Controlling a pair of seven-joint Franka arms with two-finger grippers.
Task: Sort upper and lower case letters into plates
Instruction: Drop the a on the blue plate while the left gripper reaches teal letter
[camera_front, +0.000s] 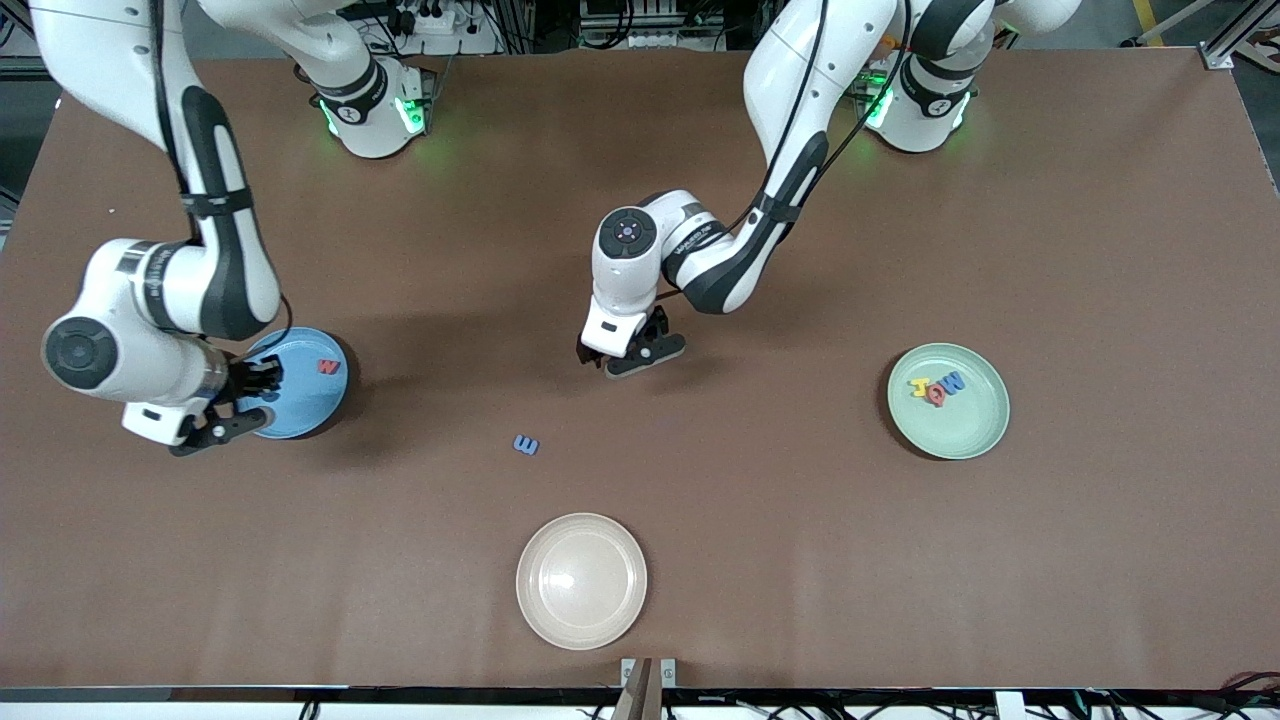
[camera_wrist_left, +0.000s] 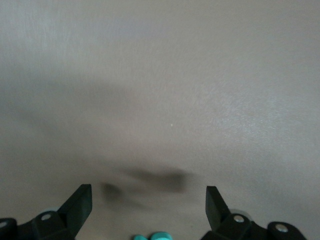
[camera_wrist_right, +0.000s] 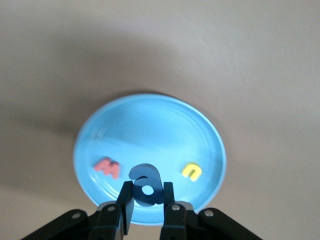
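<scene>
Right gripper (camera_wrist_right: 147, 200) hangs over the blue plate (camera_wrist_right: 150, 130), fingers clenched on a dark blue lowercase "a" (camera_wrist_right: 146, 186), which is pinched upright between the fingertips, above the plate's inner surface. In that plate lie a red-pink letter (camera_wrist_right: 107, 167) and a yellow letter (camera_wrist_right: 191, 171), apart from each other, one on either side of the held "a". In the front view the blue plate (camera_front: 300, 400) sits at the right arm's end of the table, partly covered by the right gripper (camera_front: 245, 400).

Left gripper (camera_front: 630, 355) is over bare brown table (camera_front: 700, 480) near the table's middle, fingers (camera_wrist_left: 80, 205) spread wide and released, nothing between them. A teal object (camera_wrist_left: 152, 236) shows at the edge of the left wrist view; cannot tell what it is.

Blue letter "E" (camera_front: 526, 445) lies alone on the table, between the blue plate and the cream plate (camera_front: 581, 580), nearer to the front camera than the left gripper.

Mint green plate (camera_front: 948, 400) sits toward the left arm's end, holding yellow, red-pink and blue letters (camera_front: 937, 388) in a tight cluster.
</scene>
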